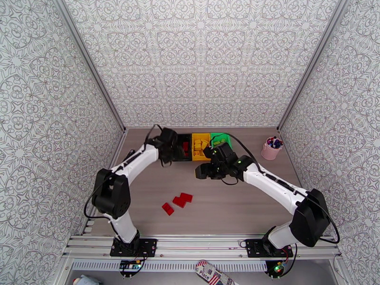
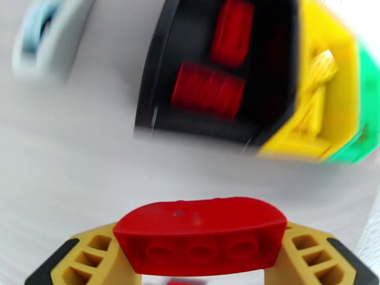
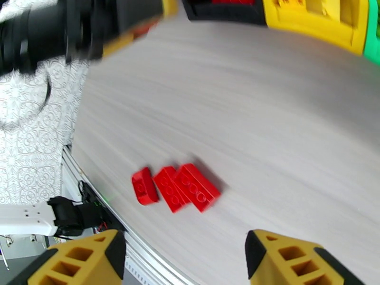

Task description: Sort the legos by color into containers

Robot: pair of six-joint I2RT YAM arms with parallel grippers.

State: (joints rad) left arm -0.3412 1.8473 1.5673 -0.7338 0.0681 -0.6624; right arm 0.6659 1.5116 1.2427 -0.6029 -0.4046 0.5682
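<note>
While the left wrist view is smeared with motion blur, the grip itself reads plainly: the left gripper (image 2: 202,260) pinches one red brick (image 2: 199,229) by its two ends. A tan finger (image 2: 95,257) presses each side, and I see a row of three round recesses facing the lens.

Ahead of those fingers, across a strip of bare table (image 2: 71,162), sits the black bin (image 2: 154,67). Two red bricks (image 2: 209,91) lie inside it. Against its right wall stands the yellow bin (image 2: 342,58) holding yellow bricks (image 2: 319,72), and the green bin (image 2: 368,91) comes next to the right. Ahead and to the left of the fingers is a pale white-and-blue object (image 2: 42,34), too blurred for me to identify.

Right gripper (image 3: 190,260): fingers spread wide, nothing between them, hanging above the table. Just ahead of the gap lie three loose red bricks (image 3: 175,188). Two touch side by side and the third sits just left of that pair. The bin row lies far ahead of these fingertips, at the far edge of the table.

From above, a pink cup (image 1: 270,149) stands well to the right of both grippers.
</note>
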